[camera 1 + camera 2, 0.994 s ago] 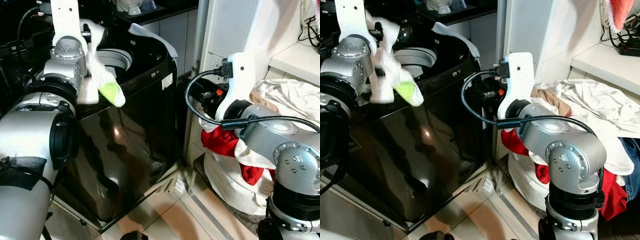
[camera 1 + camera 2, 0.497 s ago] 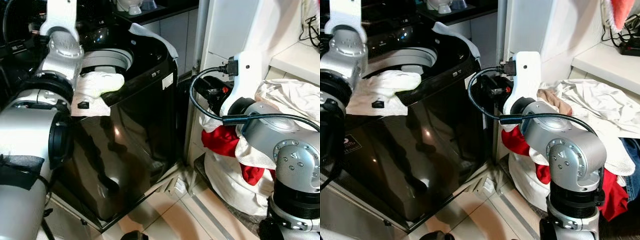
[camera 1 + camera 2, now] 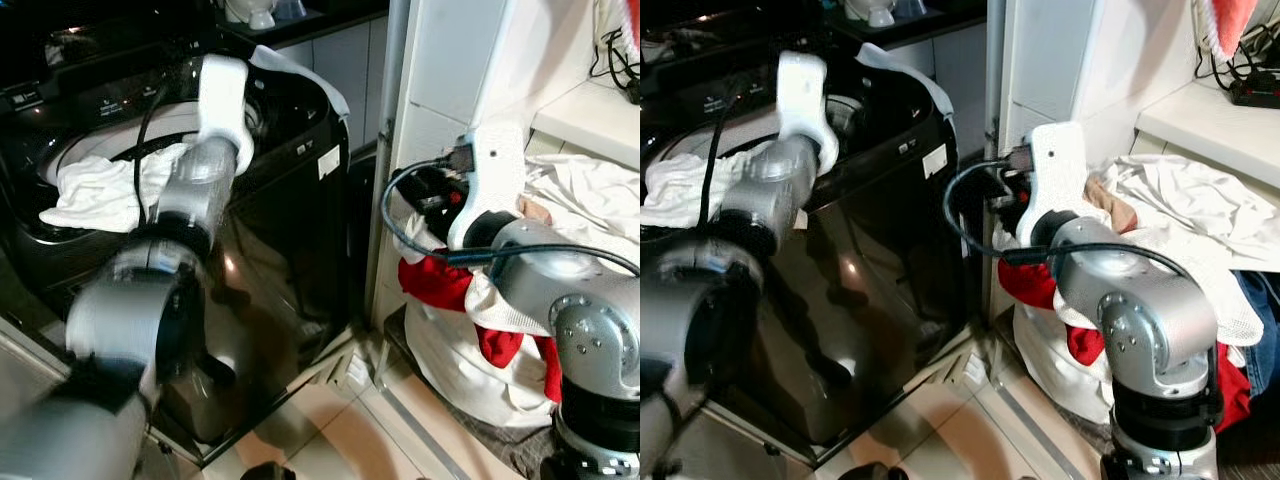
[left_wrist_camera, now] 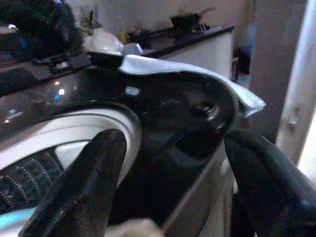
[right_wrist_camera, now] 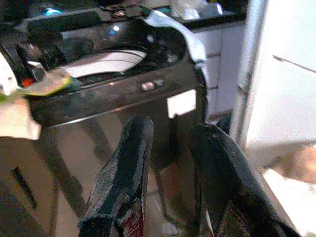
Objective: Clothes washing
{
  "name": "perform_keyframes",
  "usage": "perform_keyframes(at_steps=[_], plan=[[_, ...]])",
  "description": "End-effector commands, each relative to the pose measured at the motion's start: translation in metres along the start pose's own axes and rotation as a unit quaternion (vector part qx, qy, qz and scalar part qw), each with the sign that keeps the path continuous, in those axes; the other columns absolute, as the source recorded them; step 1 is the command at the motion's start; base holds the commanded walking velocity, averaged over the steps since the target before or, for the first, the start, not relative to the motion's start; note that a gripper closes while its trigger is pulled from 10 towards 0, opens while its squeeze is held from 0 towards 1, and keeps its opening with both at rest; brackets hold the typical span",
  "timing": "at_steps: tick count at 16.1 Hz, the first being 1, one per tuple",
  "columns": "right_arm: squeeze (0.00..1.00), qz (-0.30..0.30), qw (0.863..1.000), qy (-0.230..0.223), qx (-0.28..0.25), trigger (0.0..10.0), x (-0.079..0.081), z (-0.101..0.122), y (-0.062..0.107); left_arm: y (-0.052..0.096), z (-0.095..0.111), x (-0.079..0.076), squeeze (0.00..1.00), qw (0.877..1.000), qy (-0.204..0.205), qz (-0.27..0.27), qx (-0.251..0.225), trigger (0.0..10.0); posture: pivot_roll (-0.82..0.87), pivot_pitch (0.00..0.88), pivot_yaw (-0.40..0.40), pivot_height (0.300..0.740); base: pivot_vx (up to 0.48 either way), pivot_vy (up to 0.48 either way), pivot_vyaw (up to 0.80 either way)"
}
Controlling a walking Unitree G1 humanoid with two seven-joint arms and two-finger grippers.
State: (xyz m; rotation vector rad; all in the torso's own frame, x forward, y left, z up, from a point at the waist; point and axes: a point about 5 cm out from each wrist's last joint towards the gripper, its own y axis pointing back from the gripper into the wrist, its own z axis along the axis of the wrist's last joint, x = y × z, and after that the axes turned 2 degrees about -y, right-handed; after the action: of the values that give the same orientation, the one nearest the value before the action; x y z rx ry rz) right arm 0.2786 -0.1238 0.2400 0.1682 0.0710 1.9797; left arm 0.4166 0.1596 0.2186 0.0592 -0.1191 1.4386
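Because the white garment lay draped over the washer rim, half in the drum, the left tool hovered empty, fingers apart; the right tool, also parted, waited near the laundry bag.

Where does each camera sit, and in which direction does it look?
Left eye and right eye views: on the head, looking forward and down at the washing machine and laundry bag; both silver arms show.
Left wrist view: along the open left hand at the machine's rim.
Right wrist view: along the right hand, fingers apart, at the machine's front.
Shared: all four show the washing machine; the eye views and the right wrist view also share the white cloth on its rim.
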Motion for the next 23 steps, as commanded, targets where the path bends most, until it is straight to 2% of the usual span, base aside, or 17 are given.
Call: perform_keyframes(at_steps=[1, 4, 5, 6, 7, 8, 10, 12, 13, 14, 15, 16, 17, 18, 19, 21, 23], plan=[[0.00, 0.012, 1.000, 0.007, -0.009, 10.0, 0.004, 0.002, 0.003, 0.002, 0.015, 0.010, 0.00, 0.999, -0.005, 0.008, -0.036, 10.0, -0.08, 0.000, 0.090, 0.740, 0.000, 0.000, 0.00], [0.00, 0.047, 0.999, 0.022, -0.001, 10.0, 0.005, -0.001, 0.006, 0.020, 0.025, 0.044, 0.00, 0.994, -0.084, 0.046, -0.050, 10.0, -0.07, 0.000, 0.082, 0.740, 0.000, 0.000, 0.00], [0.00, 0.053, 0.998, 0.027, 0.000, 10.0, 0.004, -0.001, 0.007, 0.024, 0.028, 0.063, 0.00, 0.988, -0.108, 0.105, -0.025, 10.0, -0.07, 0.000, 0.082, 0.740, 0.000, 0.000, 0.00], [0.00, 0.059, 0.998, 0.029, 0.003, 10.0, 0.004, -0.002, 0.008, 0.032, 0.028, 0.087, 0.00, 0.973, -0.137, 0.183, 0.019, 10.0, -0.05, 0.000, 0.082, 0.740, 0.000, 0.000, 0.00], [0.00, 0.066, 0.997, 0.034, 0.007, 10.0, 0.005, -0.003, 0.009, 0.038, 0.023, 0.096, 0.00, 0.965, -0.162, 0.199, 0.062, 10.0, -0.05, 0.000, 0.083, 0.740, 0.000, 0.000, 0.00], [0.00, 0.083, 0.995, 0.047, 0.014, 10.0, 0.006, -0.003, 0.010, 0.045, 0.017, 0.097, 0.00, 0.954, -0.222, 0.164, 0.114, 10.0, -0.05, 0.000, 0.083, 0.740, 0.000, 0.000, 0.00], [0.00, 0.103, 0.993, 0.059, 0.017, 10.0, 0.006, -0.002, 0.013, 0.054, 0.024, 0.105, 0.00, 0.936, -0.293, 0.138, 0.138, 10.0, -0.05, 0.000, 0.083, 0.740, 0.000, 0.000, 0.00], [0.00, 0.106, 0.992, 0.063, 0.017, 10.0, 0.003, -0.001, 0.015, 0.061, 0.043, 0.120, 0.00, 0.939, -0.290, 0.137, 0.125, 10.0, -0.06, 0.000, 0.082, 0.740, 0.000, 0.000, 0.00], [0.00, 0.110, 0.992, 0.064, 0.018, 10.0, 0.001, -0.001, 0.017, 0.066, 0.059, 0.122, 0.00, 0.955, -0.264, 0.090, 0.102, 10.0, -0.05, 0.000, 0.078, 0.740, 0.000, 0.000, 0.00], [0.00, 0.117, 0.991, 0.065, 0.020, 10.0, 0.000, -0.001, 0.019, 0.076, 0.071, 0.115, 0.00, 0.970, -0.227, -0.024, 0.078, 10.0, -0.04, 0.000, 0.071, 0.740, 0.000, 0.000, 0.00], [0.00, 0.122, 0.990, 0.065, 0.021, 10.0, 0.000, -0.002, 0.019, 0.082, 0.070, 0.116, 0.00, 0.971, -0.216, -0.057, 0.088, 10.0, -0.04, 0.000, 0.067, 0.740, 0.000, 0.000, 0.00], [0.00, 0.131, 0.989, 0.069, 0.024, 10.0, 0.001, -0.003, 0.020, 0.096, 0.061, 0.118, 0.00, 0.955, -0.235, -0.131, 0.126, 10.0, -0.03, 0.000, 0.067, 0.740, 0.000, 0.000, 0.00], [0.00, 0.136, 0.988, 0.071, 0.025, 10.0, 0.002, -0.004, 0.020, 0.103, 0.055, 0.120, 0.00, 0.944, -0.246, -0.160, 0.152, 10.0, -0.03, 0.000, 0.067, 0.740, 0.000, 0.000, 0.00], [0.00, 0.148, 0.986, 0.076, 0.027, 10.0, 0.003, -0.005, 0.021, 0.121, 0.033, 0.128, 0.00, 0.902, -0.290, -0.210, 0.242, 10.0, -0.03, 0.000, 0.068, 0.740, 0.000, 0.000, 0.00], [0.00, 0.153, 0.985, 0.077, 0.028, 10.0, 0.004, -0.005, 0.022, 0.127, 0.027, 0.133, 0.00, 0.888, -0.301, -0.213, 0.275, 10.0, -0.03, 0.000, 0.067, 0.740, 0.000, 0.000, 0.00], [0.00, 0.158, 0.984, 0.078, 0.030, 10.0, 0.004, -0.006, 0.023, 0.129, 0.026, 0.134, 0.00, 0.890, -0.285, -0.215, 0.282, 10.0, -0.03, 0.000, 0.067, 0.740, 0.000, 0.000, 0.00], [0.00, 0.164, 0.983, 0.079, 0.031, 10.0, 0.006, -0.007, 0.023, 0.126, 0.019, 0.126, 0.00, 0.877, -0.290, -0.236, 0.300, 10.0, -0.03, 0.000, 0.067, 0.740, 0.000, 0.000, 0.00]])
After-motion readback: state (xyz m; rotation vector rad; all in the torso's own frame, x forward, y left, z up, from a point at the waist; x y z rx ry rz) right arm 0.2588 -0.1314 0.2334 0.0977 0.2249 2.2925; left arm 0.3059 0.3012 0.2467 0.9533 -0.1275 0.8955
